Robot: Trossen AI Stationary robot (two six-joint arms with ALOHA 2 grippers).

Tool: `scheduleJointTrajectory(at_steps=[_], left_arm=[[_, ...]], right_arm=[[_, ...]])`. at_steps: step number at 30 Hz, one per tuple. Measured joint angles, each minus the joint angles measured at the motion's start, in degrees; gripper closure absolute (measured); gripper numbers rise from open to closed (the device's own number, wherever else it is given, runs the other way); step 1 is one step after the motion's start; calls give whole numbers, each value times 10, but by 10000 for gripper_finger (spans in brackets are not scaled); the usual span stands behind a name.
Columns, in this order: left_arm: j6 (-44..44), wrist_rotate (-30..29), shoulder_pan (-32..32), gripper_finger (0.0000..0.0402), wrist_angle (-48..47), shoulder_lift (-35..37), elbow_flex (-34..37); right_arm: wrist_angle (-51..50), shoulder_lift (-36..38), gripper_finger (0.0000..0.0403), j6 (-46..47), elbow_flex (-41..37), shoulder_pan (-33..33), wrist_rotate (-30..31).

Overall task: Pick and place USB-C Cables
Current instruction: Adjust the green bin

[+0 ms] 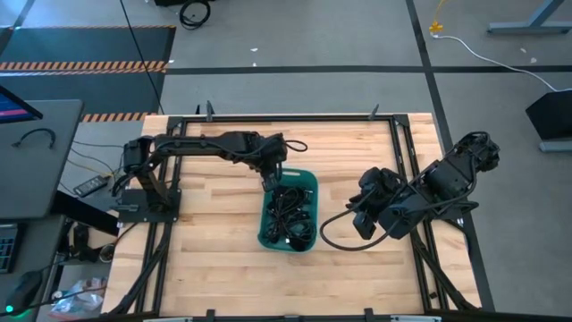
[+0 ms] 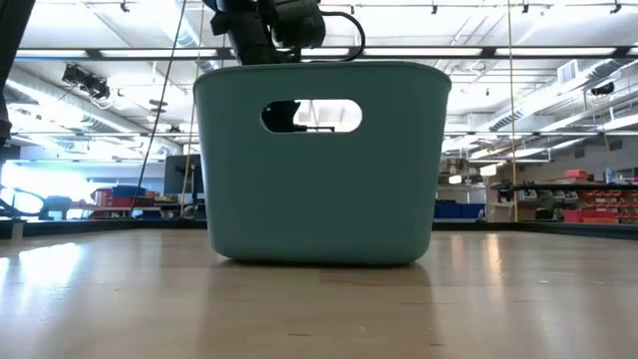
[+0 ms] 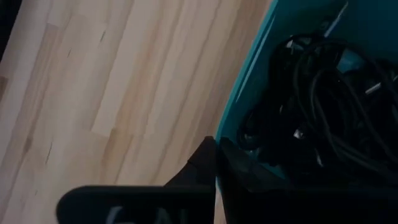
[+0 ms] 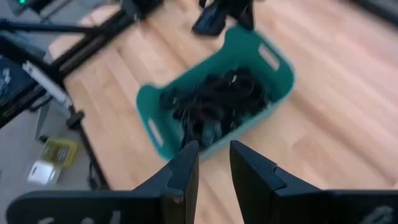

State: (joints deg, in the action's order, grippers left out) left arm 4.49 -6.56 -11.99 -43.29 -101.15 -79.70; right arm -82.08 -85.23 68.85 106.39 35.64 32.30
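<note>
Overhead, left gripper hangs at far left corner of teal tub, at rim; finger gap unreadable there. Left wrist view fills in: fingers closed together, tub wall pinched between them. USB-C cables lie heaped inside tub, tangled black bundles. Low view shows only tub's solid side and handle slot, cables hidden. Right gripper moves right of tub, fingers slightly parted, empty.
</note>
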Motion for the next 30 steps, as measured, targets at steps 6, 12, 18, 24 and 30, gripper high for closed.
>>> scheduleJointTrajectory(at_steps=[6,12,18,24,30], left_arm=[[5,0,-2,398,8,-1,0],[9,0,-2,398,9,-1,0],[23,6,-2,397,10,-1,0],[32,15,-4,394,11,-1,0],[54,21,-19,396,31,-3,1]], right_arm=[[16,-3,309,73,-59,10,-100],[201,-3,316,189,-212,62,-118],[398,-3,310,210,-337,72,-39],[387,-3,281,182,-366,16,-135],[466,-3,268,57,-381,-45,-162]])
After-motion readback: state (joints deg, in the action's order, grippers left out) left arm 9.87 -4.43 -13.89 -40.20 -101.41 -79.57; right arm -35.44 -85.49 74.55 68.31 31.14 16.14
